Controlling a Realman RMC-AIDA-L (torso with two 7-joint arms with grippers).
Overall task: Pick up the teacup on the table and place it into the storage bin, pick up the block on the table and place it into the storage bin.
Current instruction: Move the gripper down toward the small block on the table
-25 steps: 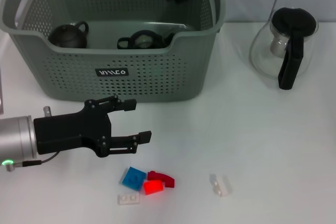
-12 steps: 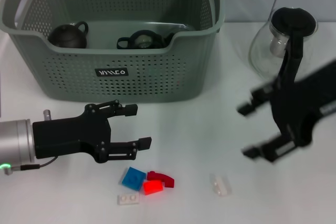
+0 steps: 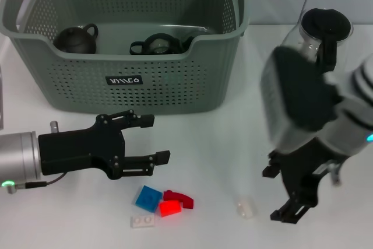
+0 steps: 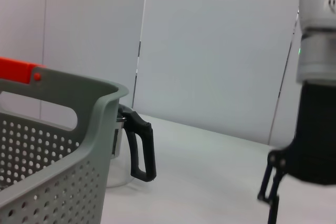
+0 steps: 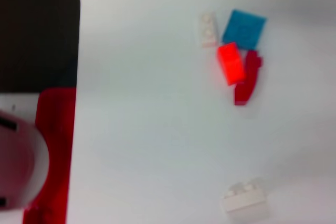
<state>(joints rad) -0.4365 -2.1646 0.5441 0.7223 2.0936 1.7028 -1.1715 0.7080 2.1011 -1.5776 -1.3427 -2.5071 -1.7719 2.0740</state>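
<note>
Flanking blocks: L tool, R tool, both agape.

You see bright even light, soft shadows on the white worktop, right arm motion-blurred, right wrist view hazy.

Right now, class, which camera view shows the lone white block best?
The right wrist view shows the white block best: it lies on the table just left of the right gripper, apart from the coloured blocks. The head view shows it smaller. The left wrist view misses it.
</note>
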